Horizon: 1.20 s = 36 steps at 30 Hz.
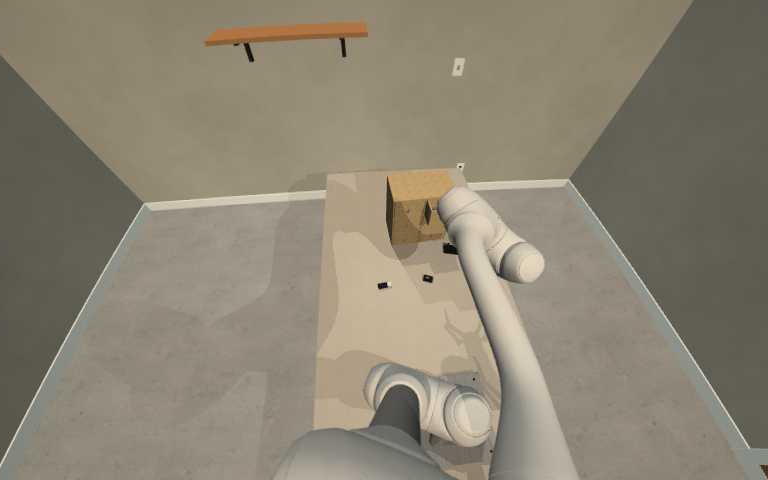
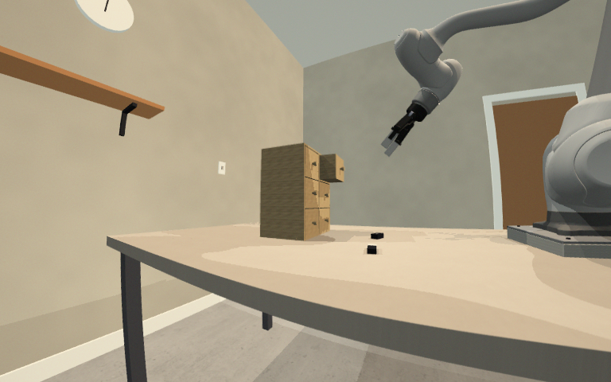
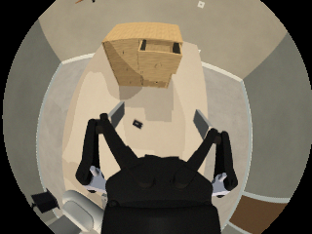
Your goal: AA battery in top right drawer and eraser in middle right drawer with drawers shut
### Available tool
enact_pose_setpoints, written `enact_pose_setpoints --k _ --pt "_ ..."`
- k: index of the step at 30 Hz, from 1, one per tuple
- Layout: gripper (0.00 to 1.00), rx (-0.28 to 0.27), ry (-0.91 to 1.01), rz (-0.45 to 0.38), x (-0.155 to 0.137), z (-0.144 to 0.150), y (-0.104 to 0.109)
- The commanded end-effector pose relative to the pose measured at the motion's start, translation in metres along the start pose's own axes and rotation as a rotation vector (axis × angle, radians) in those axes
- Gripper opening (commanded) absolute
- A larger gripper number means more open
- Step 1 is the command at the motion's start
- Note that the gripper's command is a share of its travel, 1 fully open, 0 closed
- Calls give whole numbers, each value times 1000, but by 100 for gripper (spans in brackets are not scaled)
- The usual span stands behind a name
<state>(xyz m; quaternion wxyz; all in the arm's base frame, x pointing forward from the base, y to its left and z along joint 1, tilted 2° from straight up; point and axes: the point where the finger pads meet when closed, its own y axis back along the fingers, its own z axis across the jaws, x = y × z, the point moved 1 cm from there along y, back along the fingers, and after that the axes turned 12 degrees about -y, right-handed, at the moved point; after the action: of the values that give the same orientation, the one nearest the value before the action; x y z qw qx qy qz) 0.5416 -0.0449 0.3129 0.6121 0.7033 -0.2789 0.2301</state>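
Note:
The small chest stands upright at the table's back. Its top right drawer is pulled well out and looks level; the other drawers look pushed in. No battery shows; the drawer's front hides part of its inside. A small block with a black sleeve and a white end, seemingly the eraser, lies on the table in front of the chest; it is not visible in the wrist view. My gripper is open and empty, tilted, high above the table in front of the chest.
A small black block lies on the table near the eraser, nearer the chest. The arm's base plate is at the table's other end. An orange shelf hangs on the wall.

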Motion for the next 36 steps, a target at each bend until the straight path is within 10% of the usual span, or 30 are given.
enact_pose_setpoints --k 1,36 --pt "100 78 11 137 0 -5 -15" --pt "100 148 3 456 -1 -6 -54"
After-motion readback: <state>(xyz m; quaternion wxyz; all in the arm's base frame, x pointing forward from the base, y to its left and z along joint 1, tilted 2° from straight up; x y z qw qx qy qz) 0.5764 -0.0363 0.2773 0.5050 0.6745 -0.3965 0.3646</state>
